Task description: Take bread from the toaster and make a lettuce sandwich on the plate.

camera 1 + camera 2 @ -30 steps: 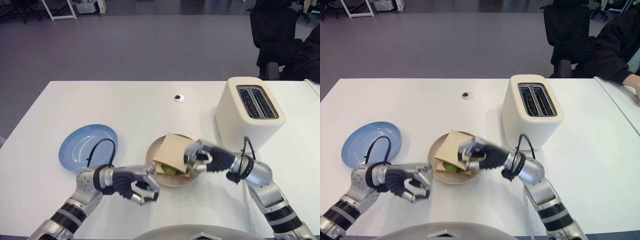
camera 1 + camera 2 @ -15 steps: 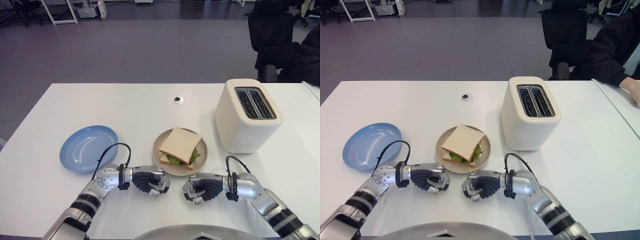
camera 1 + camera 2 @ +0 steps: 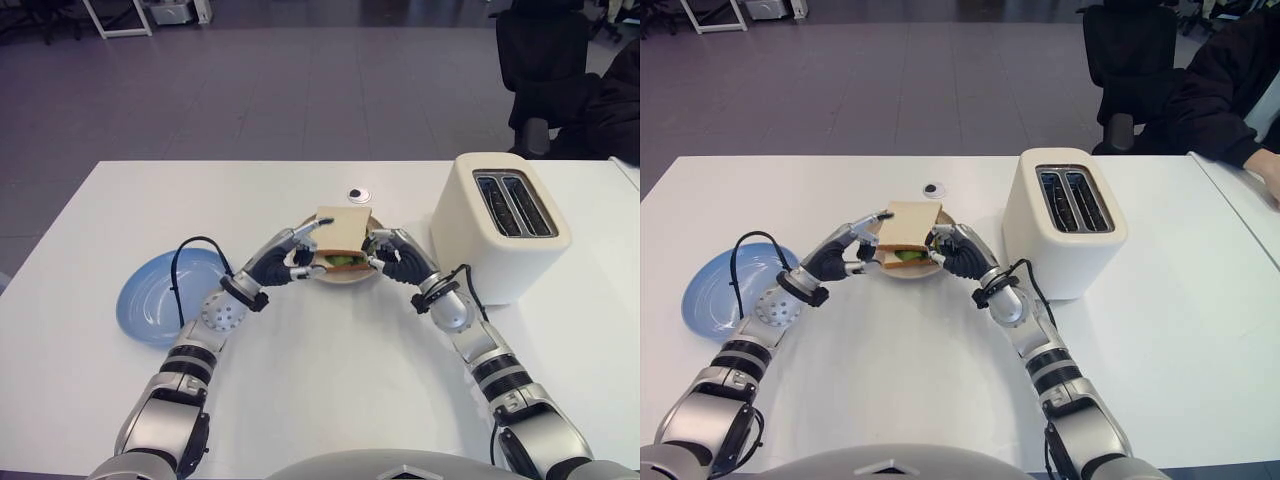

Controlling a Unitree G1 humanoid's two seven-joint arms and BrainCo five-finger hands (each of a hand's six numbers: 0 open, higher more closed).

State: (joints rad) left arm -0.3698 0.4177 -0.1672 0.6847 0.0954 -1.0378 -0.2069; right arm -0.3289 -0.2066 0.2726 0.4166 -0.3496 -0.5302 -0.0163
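Observation:
The sandwich, white bread over green lettuce, lies on a small beige plate at the middle of the white table. My left hand is at the sandwich's left side, with one finger stretched out to the top slice's corner. My right hand is curled at the sandwich's right side. The cream toaster stands just right of my right hand, and both its slots look dark.
A blue plate with nothing on it lies at the left, beside my left forearm. A small white googly eye lies on the table behind the sandwich. A black chair stands beyond the table's far right edge.
Both hands left the table's near edge, where they rested curled, and reached the sandwich from either side. The plate and sandwich now lie farther from me, beside the toaster.

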